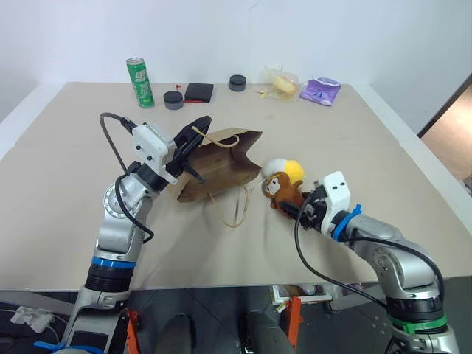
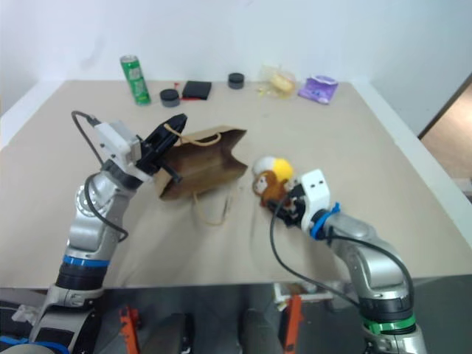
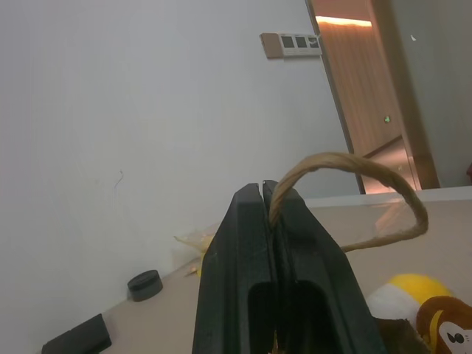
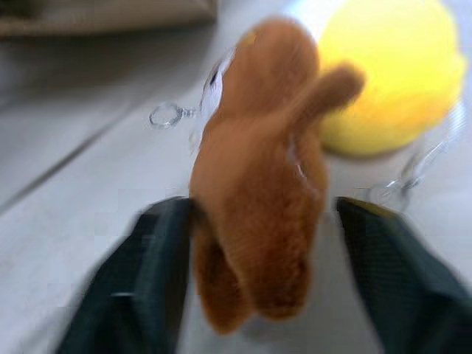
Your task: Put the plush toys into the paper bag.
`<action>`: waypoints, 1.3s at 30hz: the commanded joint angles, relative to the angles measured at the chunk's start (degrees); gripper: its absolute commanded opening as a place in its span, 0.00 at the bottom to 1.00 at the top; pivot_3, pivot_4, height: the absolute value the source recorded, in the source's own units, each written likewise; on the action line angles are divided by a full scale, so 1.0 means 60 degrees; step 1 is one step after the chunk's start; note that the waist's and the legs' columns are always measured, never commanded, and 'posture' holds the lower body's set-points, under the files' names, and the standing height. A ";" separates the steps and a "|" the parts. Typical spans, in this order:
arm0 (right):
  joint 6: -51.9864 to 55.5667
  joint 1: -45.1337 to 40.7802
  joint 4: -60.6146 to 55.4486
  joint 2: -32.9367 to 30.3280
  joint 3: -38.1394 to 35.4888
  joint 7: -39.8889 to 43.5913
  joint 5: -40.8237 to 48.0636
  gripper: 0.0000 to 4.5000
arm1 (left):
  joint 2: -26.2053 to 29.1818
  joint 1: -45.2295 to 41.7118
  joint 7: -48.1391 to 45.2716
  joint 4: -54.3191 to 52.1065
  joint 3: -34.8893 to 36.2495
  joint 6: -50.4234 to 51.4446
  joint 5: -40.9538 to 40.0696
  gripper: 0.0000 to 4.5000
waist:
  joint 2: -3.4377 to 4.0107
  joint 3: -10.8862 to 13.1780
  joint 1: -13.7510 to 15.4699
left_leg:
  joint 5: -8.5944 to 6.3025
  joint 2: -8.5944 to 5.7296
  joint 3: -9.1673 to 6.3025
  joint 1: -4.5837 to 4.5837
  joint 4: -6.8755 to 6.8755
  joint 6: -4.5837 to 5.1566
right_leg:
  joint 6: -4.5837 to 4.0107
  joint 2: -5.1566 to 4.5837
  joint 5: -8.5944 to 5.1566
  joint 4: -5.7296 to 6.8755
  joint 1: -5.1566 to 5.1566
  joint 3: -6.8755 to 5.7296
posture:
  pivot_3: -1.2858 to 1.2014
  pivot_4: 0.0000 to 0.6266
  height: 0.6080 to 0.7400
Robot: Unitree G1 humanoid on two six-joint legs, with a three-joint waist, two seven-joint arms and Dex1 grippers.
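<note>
Brown kraft paper bag (image 1: 220, 164) is lying on its side mid-worktop (image 1: 66, 192), mouth facing the toys. The left gripper (image 3: 270, 193) has its fingers pinched tight on one twisted-paper handle (image 3: 369, 173), lifting that edge of the bag a bit; the other handle (image 1: 234, 210) just flops loose on the worktop in front of the bag.

Both plush toys sit right beside the bag's mouth, touching each other: the brown monkey (image 4: 258, 184) in front, the yellow-and-white one (image 1: 286, 169) just behind it. The right gripper (image 1: 293, 211) is right up against the monkey with its fingers (image 4: 129, 284) spread apart, one either side of the toy's lower body. One finger looks like it's touching the plush, the other stands clear, though that wrist view is blurry so I wouldn't swear to it.

Back edge of the worktop has a green can (image 1: 139, 81), a flat black item (image 1: 198, 92), two small dark round things (image 1: 173, 99), a clear packet with yellowish food (image 1: 282, 83) and a purple packet (image 1: 321, 90), all well away from the bag.
</note>
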 commanded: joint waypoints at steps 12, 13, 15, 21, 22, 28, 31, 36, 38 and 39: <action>-0.0153 -0.1555 -0.2323 0.0460 -0.0630 0.0765 0.2244 0.02 | -0.0030 -0.0203 0.0013 -0.0034 0.0118 -0.0124 0.0026 0.00 | 0.0002 0.0006 -0.0007 | -0.0004 0.0002 0.0000 -0.0002 -0.0001 -0.0002 | 0.0013 0.0004 -0.0003 -0.0004 -0.0001 0.0004 | 0.52 0.24 1.00; -0.0117 -0.1663 -0.2288 0.0497 -0.0355 0.0706 0.2134 0.02 | -0.0043 -0.0212 0.0016 -0.0021 0.0112 -0.0134 0.0031 0.00 | 0.0002 0.0006 -0.0035 | -0.0004 0.0002 0.0000 -0.0001 -0.0001 -0.0002 | 0.0013 0.0005 -0.0003 -0.0004 -0.0001 0.0005 | 0.52 0.24 1.00; 0.0037 -0.2084 -0.1863 0.0790 0.0607 0.0417 0.1591 0.02 | -0.0104 -0.0232 0.0053 -0.0021 0.0077 -0.0146 0.0053 0.00 | 0.0001 0.0005 -0.0034 | -0.0005 0.0003 -0.0003 0.0008 -0.0001 -0.0002 | 0.0013 0.0010 -0.0001 -0.0004 0.0002 0.0006 | 0.52 0.24 1.00; -0.0302 -0.3192 0.0312 0.1849 0.2278 0.0019 0.0423 0.02 | -0.0225 -0.0187 0.0158 -0.0168 0.0026 -0.0141 0.0103 0.00 | 0.0001 0.0005 -0.0061 | -0.0005 0.0003 0.0004 0.0000 -0.0002 -0.0002 | 0.0010 0.0006 -0.0003 -0.0004 -0.0004 0.0014 | 0.52 0.24 1.00; -0.0380 -0.3443 0.0747 0.2092 0.2411 -0.0081 0.0252 0.02 | -0.0242 -0.0171 0.0180 -0.0215 0.0026 -0.0126 0.0109 0.00 | 0.0001 0.0006 -0.0062 | -0.0005 0.0005 0.0009 0.0001 -0.0002 -0.0003 | 0.0011 0.0007 -0.0002 -0.0005 -0.0004 0.0018 | 0.52 0.24 1.00; -0.1120 -0.4891 0.3532 0.3366 0.2733 -0.0765 -0.0788 0.02 | -0.0340 -0.0007 0.0271 -0.0476 -0.0026 -0.0045 0.0157 0.00 | 0.0002 0.0006 -0.0089 | -0.0006 0.0004 0.0006 -0.0011 0.0000 -0.0002 | 0.0020 0.0010 0.0002 -0.0004 -0.0013 0.0016 | 0.52 0.24 1.00; -0.1598 -0.5423 0.4602 0.3855 0.2376 -0.1437 -0.1200 0.02 | -0.0359 0.0051 0.0306 -0.0568 -0.0045 0.0014 0.0174 0.00 | 0.0002 0.0006 -0.0081 | -0.0005 0.0008 0.0002 -0.0013 -0.0003 -0.0002 | 0.0018 0.0015 0.0004 -0.0004 -0.0016 0.0012 | 0.52 0.24 1.00; -0.2218 -0.5738 0.5793 0.4152 0.1773 -0.2400 -0.1807 0.02 | -0.0375 0.0094 0.0341 -0.0640 -0.0025 0.0088 0.0191 0.00 | 0.0002 0.0006 -0.0091 | -0.0007 0.0004 0.0001 -0.0032 -0.0008 -0.0001 | 0.0036 0.0009 0.0006 -0.0007 -0.0024 0.0011 | 0.52 0.24 1.00; -0.2344 -0.5809 0.6073 0.4213 0.1579 -0.2652 -0.1946 0.02 | -0.0372 0.0133 0.0321 -0.0677 -0.0037 0.0109 0.0180 0.00 | 0.0002 0.0006 -0.0097 | -0.0007 0.0005 0.0000 -0.0032 -0.0008 -0.0001 | 0.0036 0.0010 0.0007 -0.0007 -0.0024 0.0011 | 0.52 0.24 1.00; -0.2397 -0.5837 0.6152 0.4226 0.1562 -0.2629 -0.1994 0.02 | -0.0372 0.0144 0.0312 -0.0679 -0.0040 0.0111 0.0179 0.00 | 0.0002 0.0007 -0.0103 | -0.0007 0.0006 0.0000 -0.0029 -0.0008 0.0000 | 0.0035 0.0011 0.0007 -0.0006 -0.0024 0.0011 | 0.52 0.24 1.00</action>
